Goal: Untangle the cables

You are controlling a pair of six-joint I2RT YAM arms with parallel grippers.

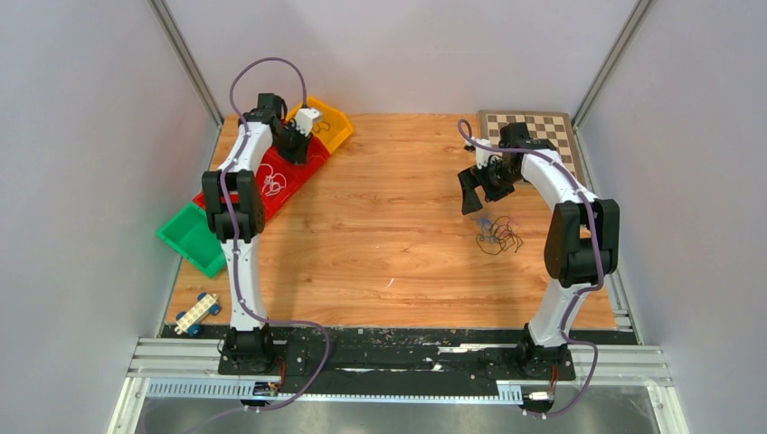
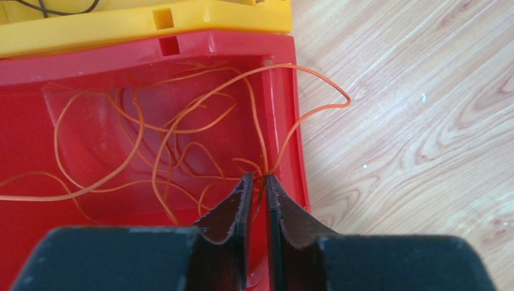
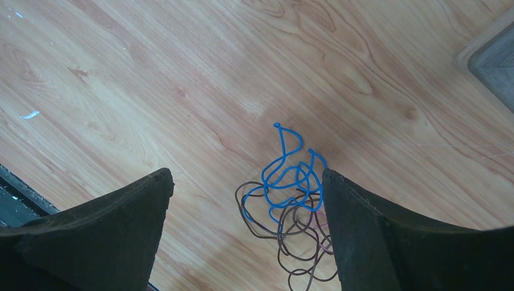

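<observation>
My left gripper (image 2: 259,177) is over the right end of the red bin (image 2: 24,73), its jaws nearly together and pinching a thin orange wire (image 2: 151,130). The wire curls loosely inside the bin, and one loop sticks out in the air past the bin's right wall. In the top view the left gripper (image 1: 297,146) sits at the red bin's far end. My right gripper (image 3: 245,176) is open and hovers above a small tangle of a blue wire (image 3: 285,173) and a dark brown wire (image 3: 303,242). The tangle (image 1: 499,235) lies on the table just in front of the right gripper (image 1: 472,192).
A yellow bin (image 1: 333,125) holding dark wire, the red bin (image 1: 303,172) and a green bin (image 1: 192,237) stand in a row at the back left. The orange wire (image 1: 271,185) lies in the red bin. A checkerboard (image 1: 534,127) is at the back right and a toy car (image 1: 197,314) at the front left.
</observation>
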